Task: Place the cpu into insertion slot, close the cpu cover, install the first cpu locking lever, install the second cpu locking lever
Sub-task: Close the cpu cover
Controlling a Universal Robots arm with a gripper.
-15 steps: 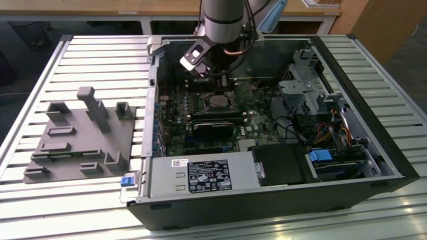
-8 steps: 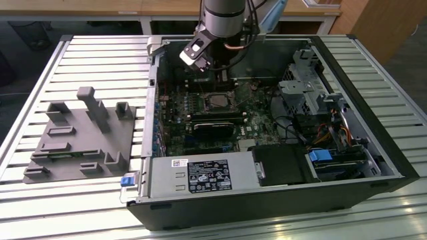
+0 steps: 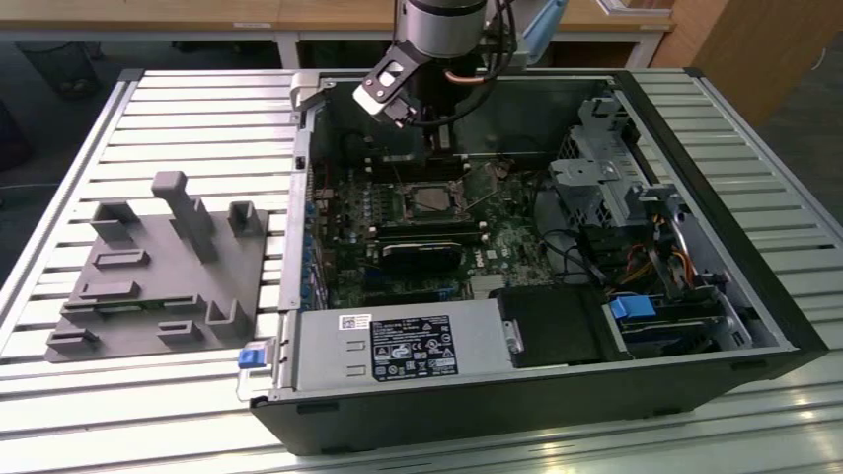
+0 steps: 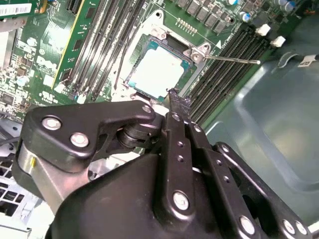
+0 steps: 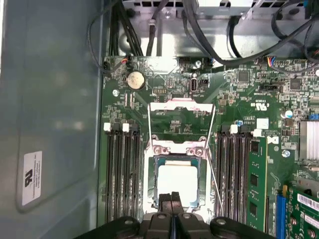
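Exterior view is showing an open case lying on the slatted bench, a grey fixture sitting at frame left. In the first wrist view the claw, pinched narrow and holding nothing, is hanging at lower centre over the cpu, which is sitting in the slot. The cover is sitting swung open above it in frame; memory slots are flanking both sides.

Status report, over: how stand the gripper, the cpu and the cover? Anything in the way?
Gripper shut, empty, over edge of insertion slot. The cpu seated in it. The cpu cover looks open, swung back. Nothing seen blocking.
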